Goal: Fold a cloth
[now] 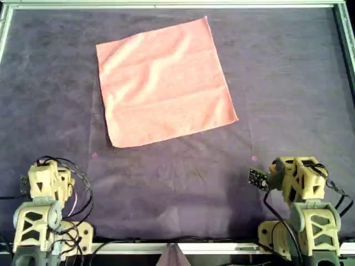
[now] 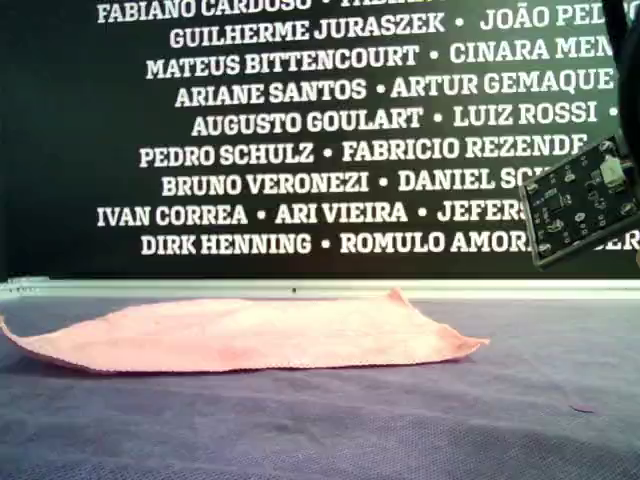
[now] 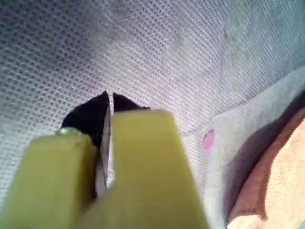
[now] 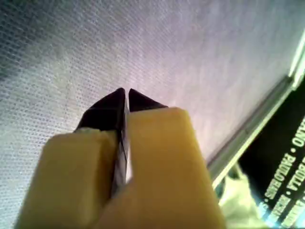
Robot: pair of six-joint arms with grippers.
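Both grippers — left gripper [image 3: 108,98] and right gripper [image 4: 123,93] — sit parked at the overhead view's near edge, jaws pinched together on nothing, so I'd open them first, then grab the cloth [image 1: 165,83]'s near corners — it's flat toward the mat [image 1: 288,83]'s far side, left of middle.

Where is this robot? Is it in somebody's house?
Probably not a house. It looks like a robot lab or demo stand: a framed table covered by a purple mat, two robot arms at its edge, and a black wall printed with rows of people's names. A pink cloth lies flat on the mat.
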